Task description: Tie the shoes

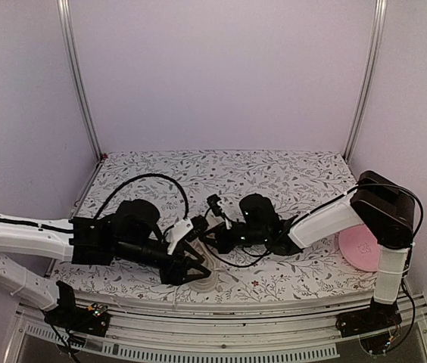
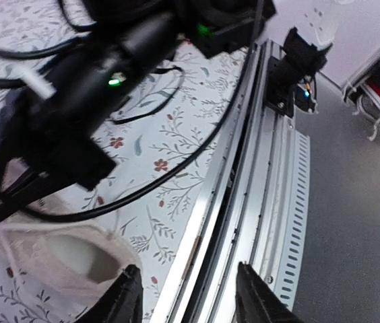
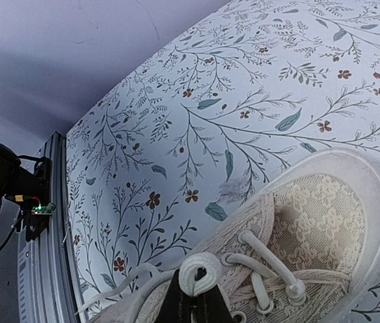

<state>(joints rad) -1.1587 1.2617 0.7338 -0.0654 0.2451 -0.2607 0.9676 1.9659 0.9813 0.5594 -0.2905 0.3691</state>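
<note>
One sneaker point(image 3: 311, 229), one plate point(image 1: 361, 247) (pink), two arms point(image 1: 32, 234) point(image 1: 327, 219)

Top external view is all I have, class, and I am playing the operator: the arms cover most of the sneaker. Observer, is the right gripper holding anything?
Observer: Yes. Its wrist camera shows the right gripper pinched on a loop of white lace above the sneaker.
Operator: And the left one?
Observer: The left gripper is open and holds nothing. The sneaker's opening lies just beside one of its fingers.
Operator: Is a bow tied yet?
Observer: None shows. A loose lace end trails off the sneaker onto the floral tablecloth.
</note>
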